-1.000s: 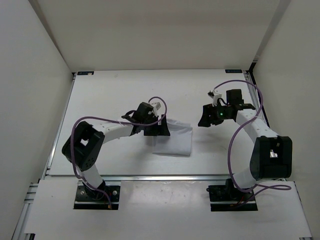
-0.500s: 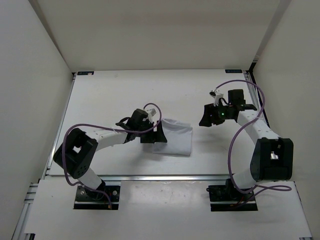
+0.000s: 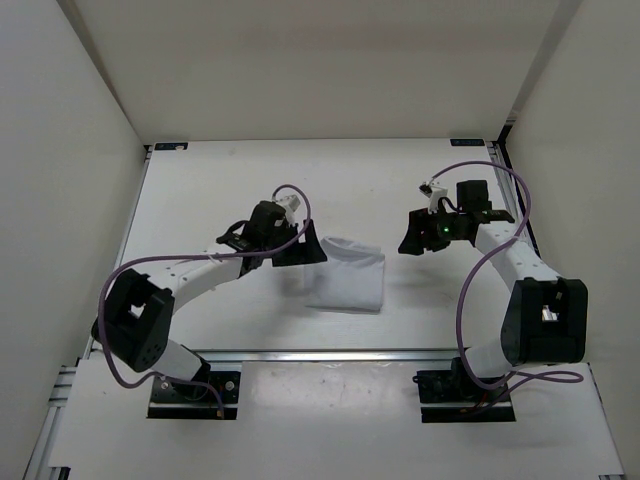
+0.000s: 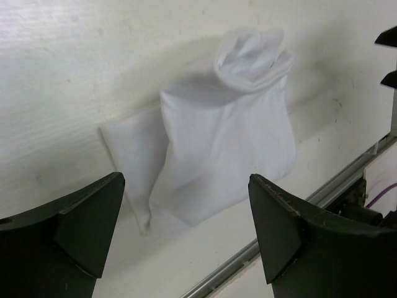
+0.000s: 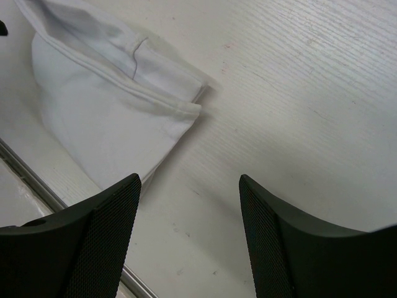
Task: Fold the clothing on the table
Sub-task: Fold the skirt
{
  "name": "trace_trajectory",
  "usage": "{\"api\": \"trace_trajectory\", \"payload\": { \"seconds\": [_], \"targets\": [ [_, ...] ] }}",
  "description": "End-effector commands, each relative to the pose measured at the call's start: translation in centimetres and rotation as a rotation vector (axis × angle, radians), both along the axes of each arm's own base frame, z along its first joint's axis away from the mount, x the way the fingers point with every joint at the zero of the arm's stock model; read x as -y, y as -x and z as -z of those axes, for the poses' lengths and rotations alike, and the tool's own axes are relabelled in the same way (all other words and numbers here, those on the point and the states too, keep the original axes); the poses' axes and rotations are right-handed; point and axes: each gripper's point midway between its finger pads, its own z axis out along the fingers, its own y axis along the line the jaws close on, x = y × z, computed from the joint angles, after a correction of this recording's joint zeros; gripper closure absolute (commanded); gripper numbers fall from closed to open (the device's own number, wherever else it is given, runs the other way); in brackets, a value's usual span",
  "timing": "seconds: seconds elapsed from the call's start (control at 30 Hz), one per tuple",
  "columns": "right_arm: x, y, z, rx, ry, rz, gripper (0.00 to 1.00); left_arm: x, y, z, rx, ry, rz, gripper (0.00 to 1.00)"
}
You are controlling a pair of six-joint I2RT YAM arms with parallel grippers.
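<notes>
Toward the front of the counter (image 3: pixel 220 190), the folded clothing (image 3: pixel 347 283) lies, open room beyond its far edge. Left tool (image 3: pixel 298 250) hovers released beside its left edge; right tool (image 3: pixel 410 241), also released, stands well apart.

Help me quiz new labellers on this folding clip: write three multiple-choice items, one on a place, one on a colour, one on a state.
1. Where does the small folded white cloth garment lie on the flat off-white table?
A. between the black two-finger left hand and the right hand, towards the front metal rail
B. against the back wall
C. behind the right arm's base

2. What colour are the cables looping along the arms?
A. yellow
B. purple
C. green

3. How does the left hand stand?
A. shut on the garment
B. shut, empty
C. open, empty

Answers: 1 A, the top view shows the garment between the two hands. 2 B, both loops are purple. 3 C, the left wrist view shows its fingers spread, with the garment lying free beyond them.
</notes>
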Motion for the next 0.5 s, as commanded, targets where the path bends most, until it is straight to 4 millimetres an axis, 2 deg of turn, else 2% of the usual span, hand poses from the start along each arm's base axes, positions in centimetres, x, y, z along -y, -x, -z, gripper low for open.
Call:
{"api": "trace_trajectory", "payload": {
  "seconds": [0.0,0.07,0.23,0.27,0.33,0.37,0.4,0.43,0.47],
  "targets": [
    [-0.1,-0.1,-0.9,0.043,-0.017,-0.009,0.30,-1.0,-1.0,-2.2,0.069,-0.030,-0.023,1.00],
    [-0.3,-0.2,-1.0,0.050,-0.018,-0.017,0.30,-1.1,-0.9,-2.4,0.080,-0.052,-0.019,1.00],
    [-0.5,-0.4,-1.4,0.057,-0.025,-0.018,0.30,-1.0,-0.3,-1.4,0.088,-0.154,0.033,1.00],
    [-0.4,-0.4,-1.3,0.056,-0.022,-0.016,0.30,-0.4,-0.7,-2.0,0.116,-0.184,0.054,1.00],
    [-0.3,-0.6,-1.4,0.065,-0.022,-0.009,0.30,-2.0,-1.0,-1.3,0.122,-0.353,0.060,1.00],
    [-0.3,-0.7,-1.6,0.068,-0.027,-0.009,0.30,-1.7,-1.7,-2.3,0.147,-0.371,0.053,1.00],
    [-0.3,-0.8,-1.6,0.068,-0.024,-0.010,0.30,-2.3,-1.8,-2.1,0.146,-0.395,0.052,1.00],
    [-0.3,-0.6,-1.6,0.071,-0.019,-0.014,0.30,-2.3,-2.5,-3.3,0.160,-0.343,0.025,1.00],
    [-0.2,-0.7,-1.9,0.079,-0.017,-0.016,0.30,-3.4,-3.5,-3.7,0.170,-0.307,-0.027,1.00]
  ]
}}
